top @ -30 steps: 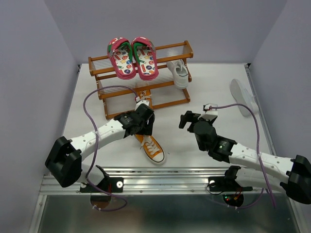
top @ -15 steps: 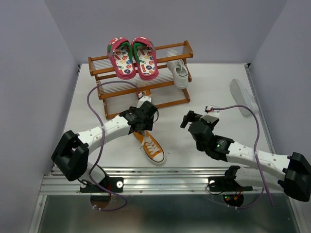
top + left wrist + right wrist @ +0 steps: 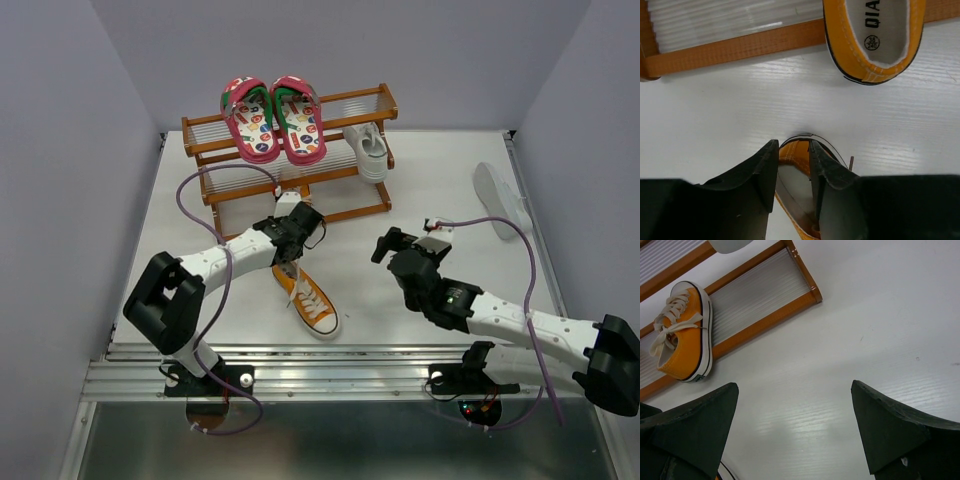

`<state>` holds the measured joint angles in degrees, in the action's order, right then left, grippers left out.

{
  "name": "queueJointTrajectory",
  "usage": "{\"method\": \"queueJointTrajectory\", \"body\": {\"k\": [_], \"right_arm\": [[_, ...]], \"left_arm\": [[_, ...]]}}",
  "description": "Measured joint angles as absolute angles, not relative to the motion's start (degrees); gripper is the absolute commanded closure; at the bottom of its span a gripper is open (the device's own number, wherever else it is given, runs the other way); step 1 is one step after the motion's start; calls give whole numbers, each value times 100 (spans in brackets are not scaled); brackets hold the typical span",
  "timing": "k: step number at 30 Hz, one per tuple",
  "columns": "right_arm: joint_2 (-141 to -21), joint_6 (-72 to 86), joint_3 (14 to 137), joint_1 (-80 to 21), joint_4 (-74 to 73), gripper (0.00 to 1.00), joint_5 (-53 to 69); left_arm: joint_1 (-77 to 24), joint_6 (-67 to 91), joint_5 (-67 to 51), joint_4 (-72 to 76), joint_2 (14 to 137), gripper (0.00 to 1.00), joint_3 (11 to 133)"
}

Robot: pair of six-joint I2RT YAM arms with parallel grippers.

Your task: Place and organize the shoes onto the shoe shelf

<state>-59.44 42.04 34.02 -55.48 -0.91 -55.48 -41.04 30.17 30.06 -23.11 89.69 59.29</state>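
The shoe shelf [image 3: 350, 100] stands at the back. The pink pair [image 3: 272, 118] lies on its top tier and a white sneaker [image 3: 367, 150] sits at its right end. One orange sneaker [image 3: 682, 332] sits on the lower tier, its heel showing in the left wrist view [image 3: 872, 40]. The second orange sneaker [image 3: 310, 300] lies on the table. My left gripper [image 3: 792, 145] points down at its heel, fingers close together around the heel's wall. The other white sneaker [image 3: 500, 198] lies on the table at the far right. My right gripper [image 3: 385, 243] is open and empty.
The shelf's lower front rail [image 3: 740, 47] runs just beyond the left gripper. Purple cables loop over both arms. Grey walls close in the table on the left, back and right. A metal rail runs along the near edge.
My left arm has swung its hand toward the shelf and tilted it down over the heel of the orange sneaker on the table. The right arm has barely shifted.
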Motion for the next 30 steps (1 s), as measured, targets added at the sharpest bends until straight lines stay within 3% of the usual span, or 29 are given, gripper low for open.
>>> {"method": "queueJointTrajectory", "body": {"k": [1, 2, 3, 17, 24, 30], "right_arm": [[-5933, 4204, 3402, -5548, -91, 0, -5551], [-5922, 4204, 3402, -5548, -91, 0, -5551], [-5922, 4204, 3402, -5548, -89, 0, -5551], [-6117, 4003, 3415, -5546, -45, 0, -5321], [-7179, 2724, 3597, -5610, 209, 0, -2823], [-7264, 1986, 3653, -5924, 80, 0, -1372]], "left_arm": [[-4106, 3061, 3050, -2320, 9002, 81, 5885], [-4106, 3122, 3089, -2327, 9015, 96, 5863], [-4104, 3168, 3162, -2353, 9015, 100, 5850], [-4473, 3975, 2386, -3680, 8208, 100, 5498], [-4639, 3992, 2198, -4357, 8088, 100, 5555], [-4639, 3992, 2327, -4556, 8082, 100, 5725]]}}
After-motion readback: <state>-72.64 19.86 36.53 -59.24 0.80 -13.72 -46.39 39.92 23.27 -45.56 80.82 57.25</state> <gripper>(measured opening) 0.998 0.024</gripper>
